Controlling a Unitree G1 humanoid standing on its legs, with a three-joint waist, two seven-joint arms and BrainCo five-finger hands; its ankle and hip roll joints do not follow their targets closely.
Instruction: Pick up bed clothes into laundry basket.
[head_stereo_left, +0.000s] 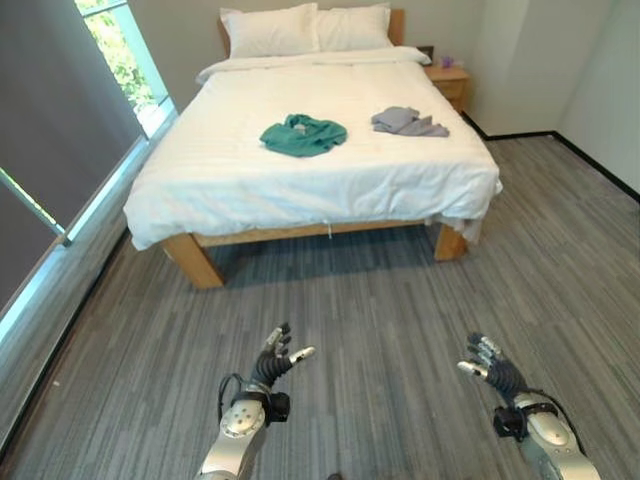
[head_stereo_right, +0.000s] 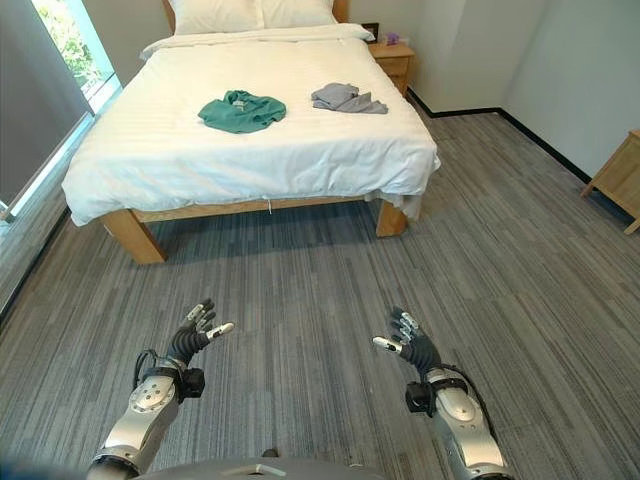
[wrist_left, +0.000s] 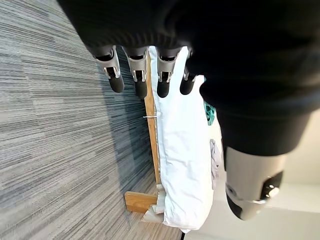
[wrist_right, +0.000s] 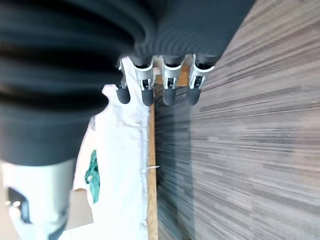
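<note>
A crumpled green garment (head_stereo_left: 303, 135) lies near the middle of the white bed (head_stereo_left: 230, 190), and a grey garment (head_stereo_left: 408, 122) lies to its right. Both also appear in the right eye view as the green garment (head_stereo_right: 241, 110) and the grey garment (head_stereo_right: 346, 98). My left hand (head_stereo_left: 277, 358) hovers over the floor well short of the bed, fingers straight and holding nothing. My right hand (head_stereo_left: 492, 367) is held the same way on the other side, open and empty. From the left wrist, the fingers (wrist_left: 140, 76) point toward the bed. From the right wrist, the fingers (wrist_right: 169, 80) do too.
Two pillows (head_stereo_left: 305, 28) sit at the head of the bed. A wooden nightstand (head_stereo_left: 449, 83) stands at the far right, and another wooden piece (head_stereo_right: 618, 180) by the right wall. A window (head_stereo_left: 110, 60) runs along the left. Grey floor (head_stereo_left: 380, 300) lies between me and the bed.
</note>
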